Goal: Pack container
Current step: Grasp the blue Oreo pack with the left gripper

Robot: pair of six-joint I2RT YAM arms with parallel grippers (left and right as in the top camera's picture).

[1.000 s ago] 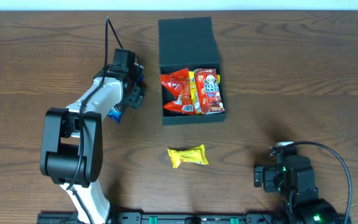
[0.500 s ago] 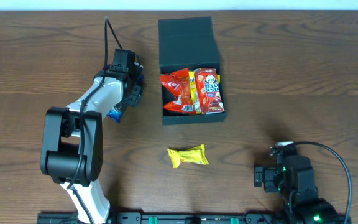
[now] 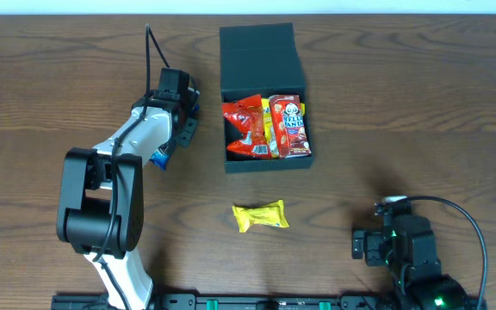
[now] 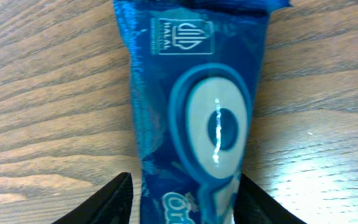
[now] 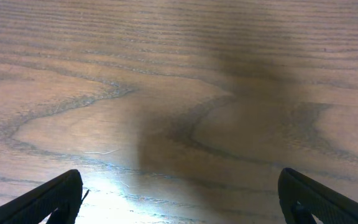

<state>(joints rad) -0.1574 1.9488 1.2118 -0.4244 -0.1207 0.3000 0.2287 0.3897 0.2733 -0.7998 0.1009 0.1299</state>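
Observation:
The container is a dark teal-green square box at the back centre, its flap lid lying open behind it. Inside are red snack packets and a red-and-yellow one. A blue snack packet lies on the wood left of the box, mostly under the left arm, with one end showing. My left gripper has closed in on the packet's near end, a finger at each side. My right gripper stands open over bare wood at the front right.
A yellow snack packet lies alone on the table in front of the box. The left arm's base stands at the front left. A cable loops behind the right arm.
The left gripper's fingers have closed in on the blue packet. Neither arm has shifted, and the packets and box lie where they were.

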